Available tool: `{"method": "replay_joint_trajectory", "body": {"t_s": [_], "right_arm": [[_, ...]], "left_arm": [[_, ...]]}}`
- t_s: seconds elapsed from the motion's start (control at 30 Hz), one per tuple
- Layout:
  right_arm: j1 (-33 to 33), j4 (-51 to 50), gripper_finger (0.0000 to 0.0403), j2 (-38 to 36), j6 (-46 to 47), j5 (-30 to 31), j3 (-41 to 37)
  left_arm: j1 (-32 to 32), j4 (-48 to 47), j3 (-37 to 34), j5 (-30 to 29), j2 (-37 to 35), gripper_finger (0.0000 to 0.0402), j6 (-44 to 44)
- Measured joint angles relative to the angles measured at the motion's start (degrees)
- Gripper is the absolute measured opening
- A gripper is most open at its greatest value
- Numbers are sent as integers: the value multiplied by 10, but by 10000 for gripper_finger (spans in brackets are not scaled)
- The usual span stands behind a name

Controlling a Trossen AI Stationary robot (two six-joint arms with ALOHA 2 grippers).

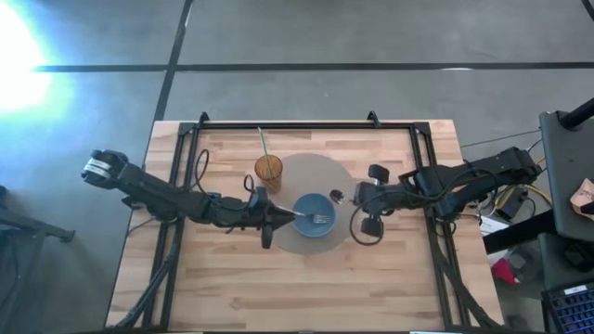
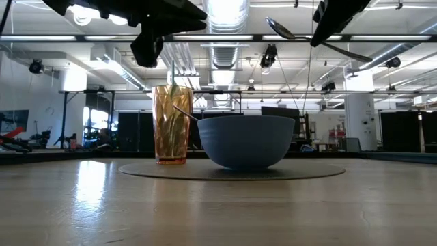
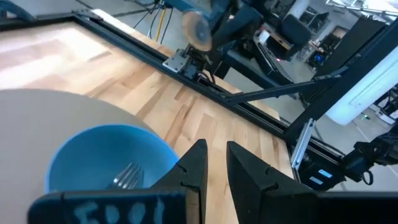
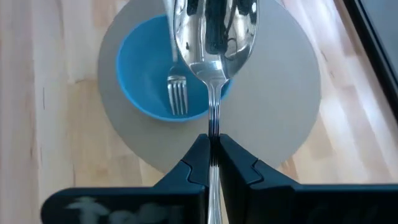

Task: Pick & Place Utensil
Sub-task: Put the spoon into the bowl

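A blue bowl [image 1: 312,230] sits on a round grey mat [image 1: 311,172], beside an amber tumbler [image 1: 268,170] with a green straw. A fork [image 4: 177,93] lies tines-down inside the bowl, and its handle [image 2: 183,113] leans on the bowl's left rim. My left gripper [image 3: 216,147] hovers open with a narrow gap at the bowl's left side, above the fork handle. My right gripper [image 4: 213,138] is just right of the bowl, shut on a shiny spoon [image 4: 214,31]. My right gripper pinches the spoon's handle [image 4: 213,124] between its two fingers, about midway along it. The fingers come from the table's right and cross the handle. The spoon is lifted clear and tilted, its bowl end [image 2: 278,27] toward the blue bowl and its tail [image 2: 365,57] sticking out behind.
A black frame rail [image 1: 297,122] runs along the table's far edge and down both sides. Cables and equipment [image 1: 520,199] crowd the right side beyond the table. Bare wood [image 1: 297,288] stretches along the near half of the table.
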Motion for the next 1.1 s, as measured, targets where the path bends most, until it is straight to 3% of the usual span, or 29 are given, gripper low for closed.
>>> {"method": "replay_joint_trajectory", "body": {"t_s": [0.5, 0.8, 1.1], "right_arm": [[43, 14, 13, 8, -139, 30, 0], [70, 7, 13, 76, -214, 30, 38], [88, -79, 13, 157, -256, 75, 123]], "left_arm": [[-1, 9, 33, 2, 43, 53, -20], [2, 7, 43, 18, 48, 54, 24], [7, 6, 43, 19, 46, 116, 37]]}}
